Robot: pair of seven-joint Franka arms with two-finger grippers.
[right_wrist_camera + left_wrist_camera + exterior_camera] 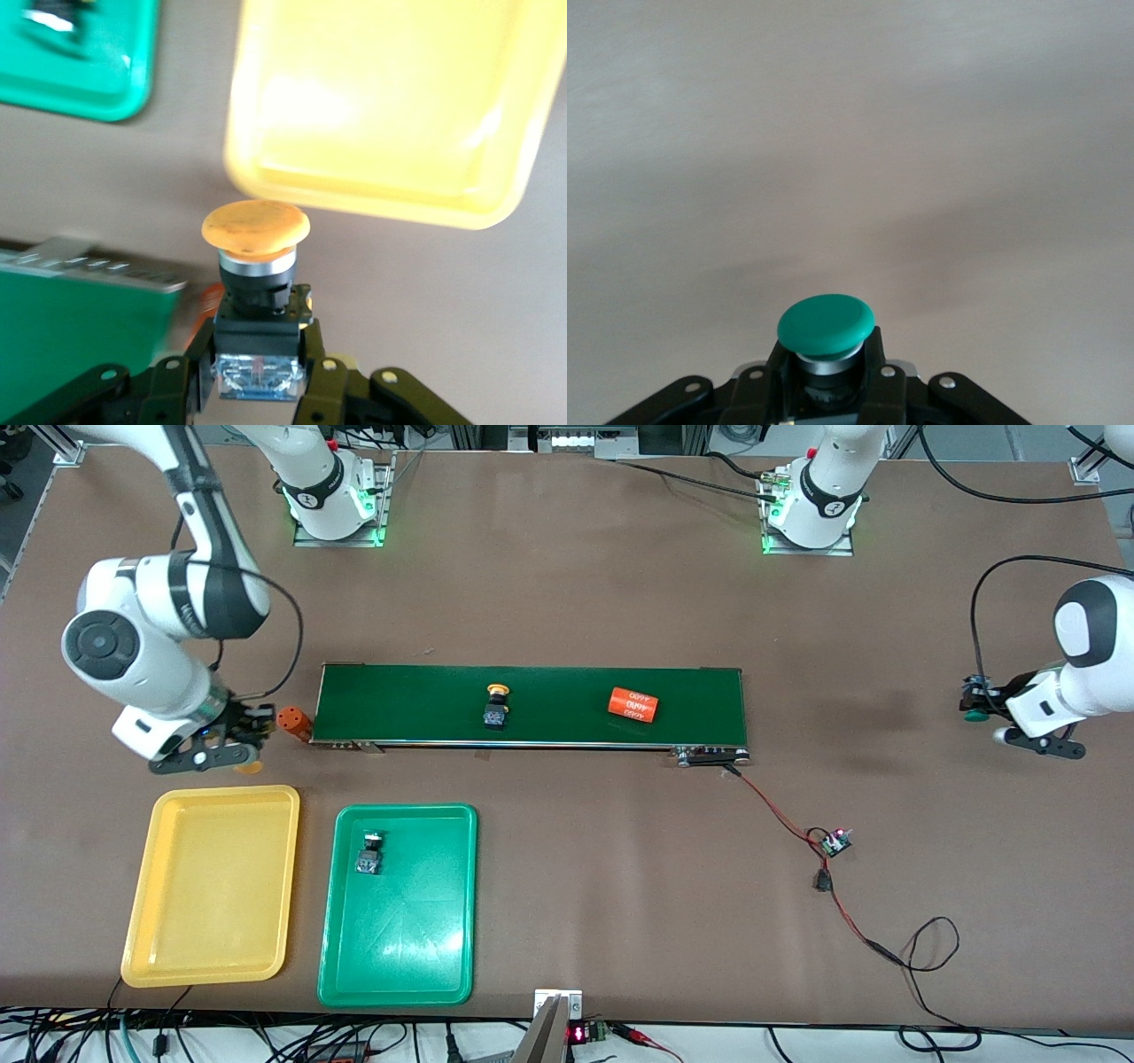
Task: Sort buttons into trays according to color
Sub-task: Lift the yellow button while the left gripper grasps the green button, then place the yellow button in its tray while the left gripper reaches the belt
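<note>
My right gripper [241, 737] hangs over the bare table between the conveyor's end and the yellow tray [213, 903]. It is shut on a yellow-orange button [255, 226], gripping the blocky body with the cap pointing away from the wrist [257, 354]. My left gripper [977, 698] is off at the left arm's end of the table, shut on a green button [826, 323]. Another yellow-capped button [498, 707] lies on the belt. One more button [369, 853] lies in the green tray [407, 939]; its cap colour I cannot make out.
The dark-green conveyor belt [532, 704] runs across the middle and carries an orange cylinder [633, 704]. A second orange cylinder [292, 722] stands at the belt's end, close to my right gripper. Red-black wires and a small board [834, 841] lie toward the left arm's end.
</note>
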